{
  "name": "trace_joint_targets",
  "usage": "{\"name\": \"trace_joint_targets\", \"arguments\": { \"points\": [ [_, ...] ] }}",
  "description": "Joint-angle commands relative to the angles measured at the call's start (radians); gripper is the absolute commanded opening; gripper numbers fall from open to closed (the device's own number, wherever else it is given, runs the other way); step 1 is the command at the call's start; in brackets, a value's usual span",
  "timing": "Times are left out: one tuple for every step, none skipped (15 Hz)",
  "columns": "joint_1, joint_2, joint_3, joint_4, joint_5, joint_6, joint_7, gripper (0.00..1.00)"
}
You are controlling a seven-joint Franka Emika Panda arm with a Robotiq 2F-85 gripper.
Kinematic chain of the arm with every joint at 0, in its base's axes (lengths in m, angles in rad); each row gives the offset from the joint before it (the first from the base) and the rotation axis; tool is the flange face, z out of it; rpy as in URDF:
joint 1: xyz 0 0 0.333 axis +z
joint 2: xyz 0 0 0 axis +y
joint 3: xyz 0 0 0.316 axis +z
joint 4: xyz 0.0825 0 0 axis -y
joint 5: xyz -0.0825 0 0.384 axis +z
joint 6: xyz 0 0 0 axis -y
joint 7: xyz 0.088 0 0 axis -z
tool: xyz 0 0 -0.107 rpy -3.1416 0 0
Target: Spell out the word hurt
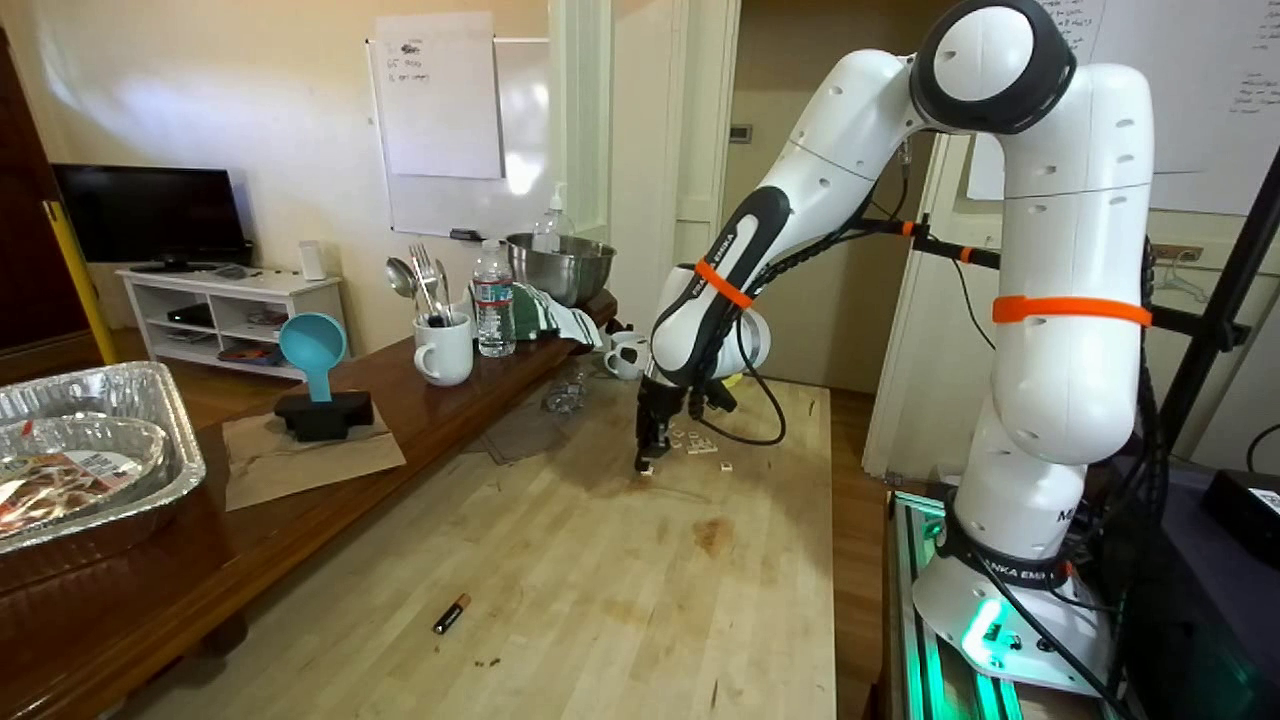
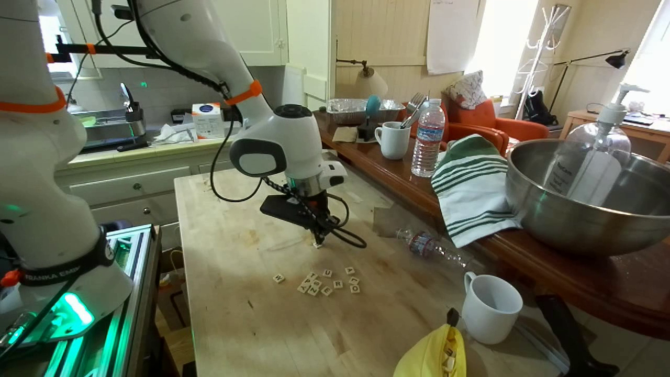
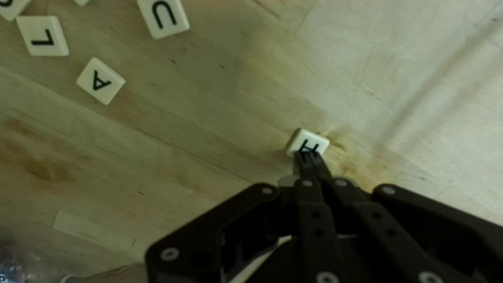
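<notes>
Wrist view, L→R: U tile (image 3: 164, 17) lies loose; H tile (image 3: 313, 138) sits under gripper (image 3: 307, 154), tips pressed together, nothing pinched, contact unclear. In an exterior view, H tile's nearer far edge of bench (image 2: 225, 314). Tiles prob. light, stiff, slick, thin: nip opp. sides or nudge.

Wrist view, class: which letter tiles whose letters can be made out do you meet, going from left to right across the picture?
L tile, A tile, U tile, H tile, its letter partly hidden by the gripper.
</notes>
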Motion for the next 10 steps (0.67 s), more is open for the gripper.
{"name": "trace_joint_targets", "arguments": {
  "points": [
    [-0.015, 0.017, 0.021, -0.033, 0.025, 0.023, -0.048, 0.00],
    [-0.016, 0.008, 0.020, -0.033, 0.031, 0.027, -0.038, 0.00],
    [-0.018, -0.006, 0.019, -0.035, 0.037, 0.022, -0.034, 0.00],
    [-0.019, -0.018, 0.016, -0.039, 0.041, 0.027, -0.026, 0.00],
    [-0.023, -0.032, 0.016, -0.042, 0.052, 0.022, -0.025, 0.00],
    [-0.028, -0.042, 0.018, -0.046, 0.065, 0.024, -0.028, 0.00],
    [-0.031, -0.051, 0.018, -0.051, 0.076, 0.029, -0.026, 0.00],
    [-0.037, -0.062, 0.021, -0.054, 0.091, 0.027, -0.031, 0.00],
    [-0.043, -0.074, 0.025, -0.056, 0.112, 0.025, -0.037, 0.00],
    [-0.046, -0.084, 0.025, -0.057, 0.128, 0.024, -0.038, 0.00]
  ]
}}
